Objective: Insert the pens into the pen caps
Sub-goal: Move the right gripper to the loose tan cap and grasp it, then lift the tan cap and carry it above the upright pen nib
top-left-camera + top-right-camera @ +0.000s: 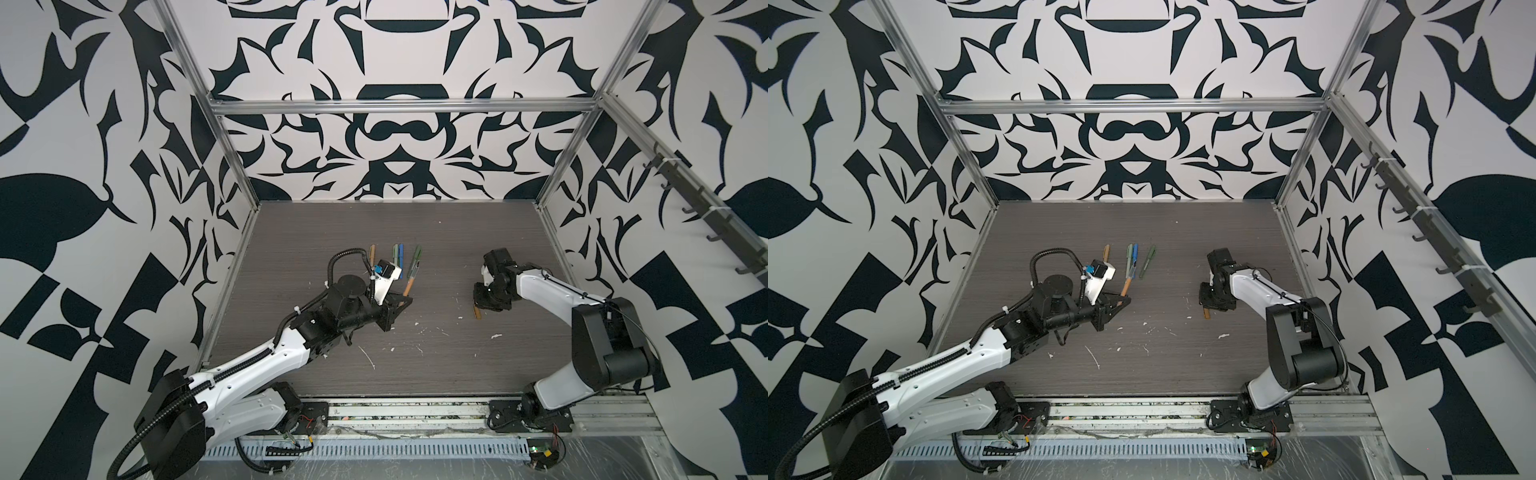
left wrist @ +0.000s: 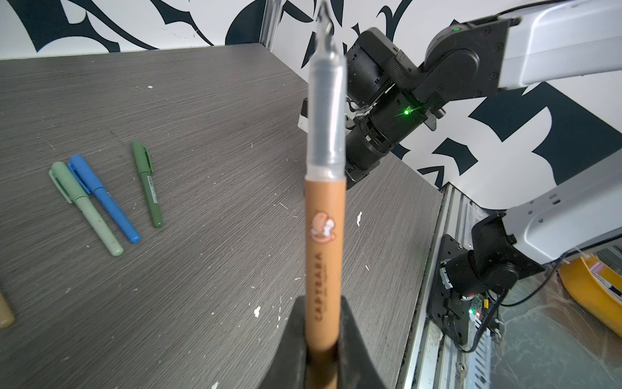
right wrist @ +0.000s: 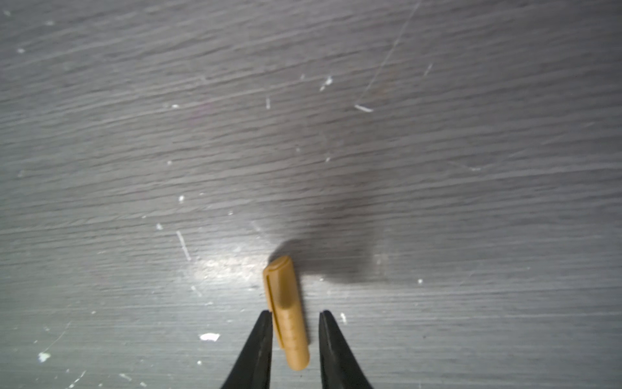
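- Three done, I judge: pale green pen [image 2: 87,208], blue pen [image 2: 104,198] and dark green pen [image 2: 148,183] lie capped, close together, left of middle toward the table's [image 1: 457,232] far edge.
- Tan pen [image 1: 372,252] lies just left of them. It is partly behind the left wrist and cut off in the wrist view, so can't tell if it's capped.
- Left gripper [image 2: 324,303] is clamped on the orange-brown pen [image 2: 324,242], tip bare, held off the surface.
- Right gripper [image 3: 295,311] has jaws apart, straddling the orange-brown cap [image 3: 282,286], which lies flat on the surface's right half. Gap on one side, so not gripped yet.
- Left to do: grab the cap, push the pen in.
- In both top views the cap is mostly hidden under the right gripper.
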